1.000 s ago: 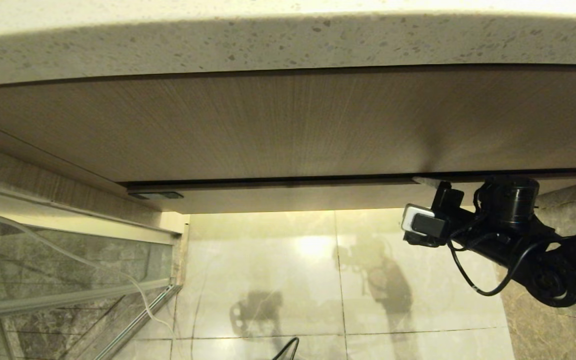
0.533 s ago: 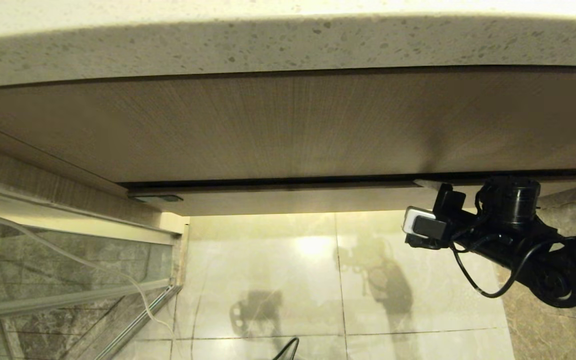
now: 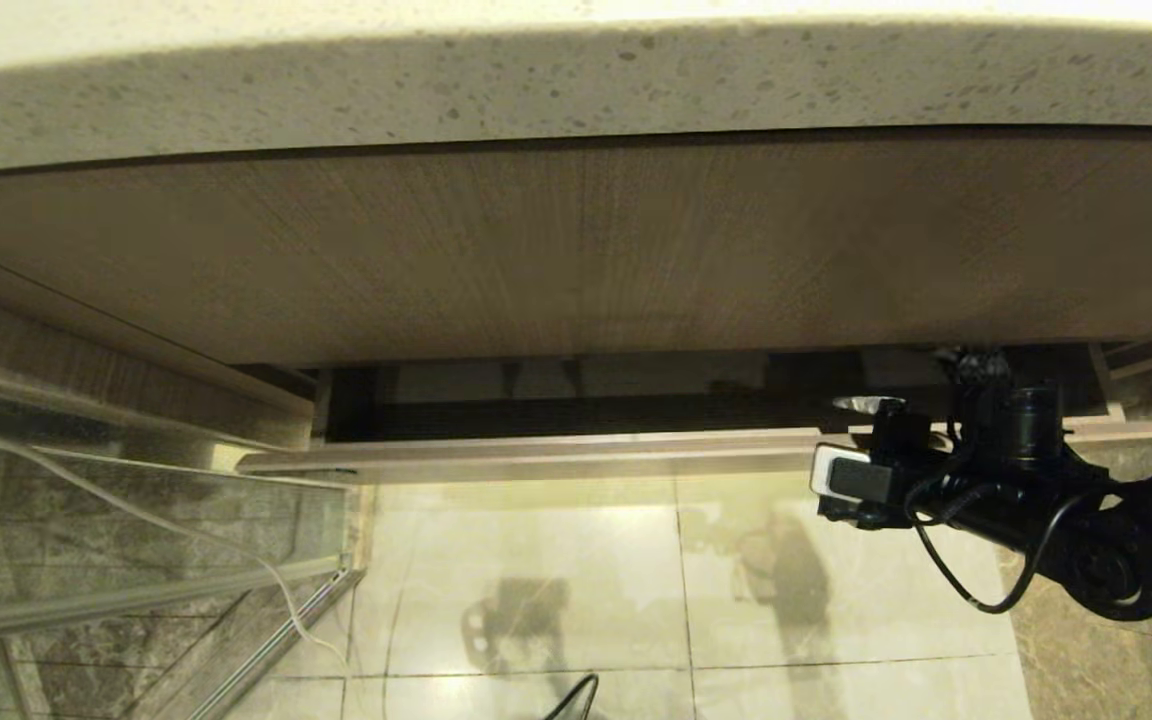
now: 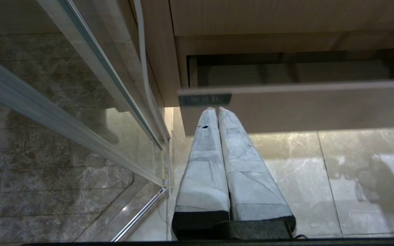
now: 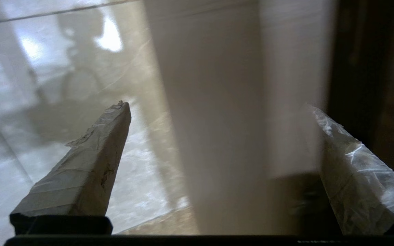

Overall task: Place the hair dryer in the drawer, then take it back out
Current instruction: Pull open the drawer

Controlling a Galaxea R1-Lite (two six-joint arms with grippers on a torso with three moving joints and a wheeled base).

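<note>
The drawer (image 3: 556, 452) stands partly open beneath the tall wood panel (image 3: 576, 250), a dark gap showing behind its low front. The right gripper (image 5: 217, 136) straddles that front edge near the drawer's right end, fingers spread wide, clamping nothing. The left gripper (image 4: 217, 112) hangs closed and empty by the drawer's left corner. Open tiled floor (image 3: 636, 580) lies below. The hair dryer cannot be seen.

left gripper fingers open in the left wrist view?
No. The left gripper has its two padded fingers pressed together with no gap, pointing at the drawer front.
</note>
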